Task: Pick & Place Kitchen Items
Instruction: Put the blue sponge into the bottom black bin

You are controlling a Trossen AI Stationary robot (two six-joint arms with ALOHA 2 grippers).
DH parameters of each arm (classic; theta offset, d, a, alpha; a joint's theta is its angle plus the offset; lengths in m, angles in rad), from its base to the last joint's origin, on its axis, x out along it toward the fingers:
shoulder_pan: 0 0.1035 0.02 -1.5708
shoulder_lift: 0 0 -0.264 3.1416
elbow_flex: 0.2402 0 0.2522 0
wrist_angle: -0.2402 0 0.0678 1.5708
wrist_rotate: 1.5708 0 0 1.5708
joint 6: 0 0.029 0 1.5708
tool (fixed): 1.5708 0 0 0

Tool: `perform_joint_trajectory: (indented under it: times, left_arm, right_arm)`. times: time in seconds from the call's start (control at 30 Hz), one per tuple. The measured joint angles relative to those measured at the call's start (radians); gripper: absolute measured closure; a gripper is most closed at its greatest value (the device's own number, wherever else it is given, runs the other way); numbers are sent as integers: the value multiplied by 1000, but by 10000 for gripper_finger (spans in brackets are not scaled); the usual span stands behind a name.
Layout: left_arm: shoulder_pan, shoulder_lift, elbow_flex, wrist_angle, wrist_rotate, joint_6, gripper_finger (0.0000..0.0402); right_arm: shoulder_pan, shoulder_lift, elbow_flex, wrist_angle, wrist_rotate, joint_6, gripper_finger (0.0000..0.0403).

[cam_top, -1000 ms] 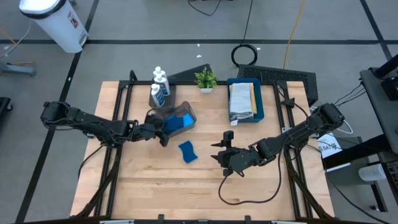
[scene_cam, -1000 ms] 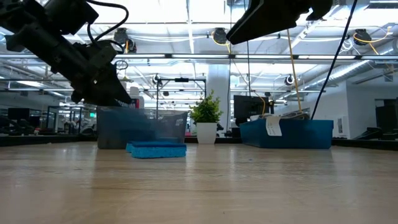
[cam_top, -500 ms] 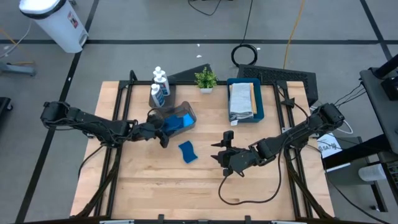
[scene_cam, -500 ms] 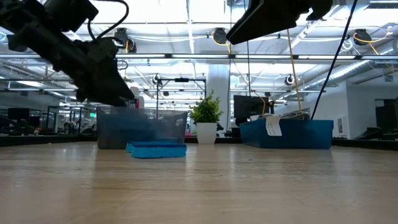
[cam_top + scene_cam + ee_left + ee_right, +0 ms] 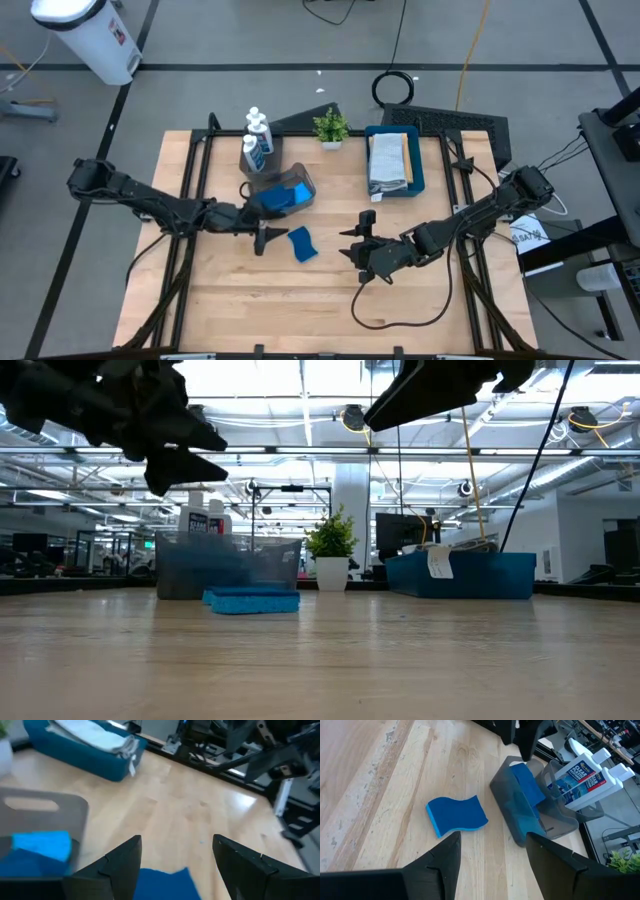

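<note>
One wavy-edged blue sponge lay flat on the wooden surface; left gripper just beside it, jaws spread, empty; right gripper likewise spread; beyond, grey bin holding another sponge; white bottles farthest.

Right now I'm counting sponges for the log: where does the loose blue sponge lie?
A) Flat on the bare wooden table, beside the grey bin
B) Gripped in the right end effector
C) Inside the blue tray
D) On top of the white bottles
A: the high view shows the loose blue sponge flat on the table, just clear of the grey bin, with the open left end effector next to it.
</note>
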Motion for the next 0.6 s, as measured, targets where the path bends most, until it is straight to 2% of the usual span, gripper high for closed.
perform_joint_trajectory:
  times: [0.23,0.33,0.6]
  left_arm:
    - [-73,47,3,12,28,-32,151]
    - [-88,113,38,12,38,4,151]
    - [-92,358,189,-21,181,146,151]
  right_arm:
    - [0,0,0,4,0,0,206]
    - [0,0,0,14,0,-1,206]
    - [0,0,0,15,0,-4,206]
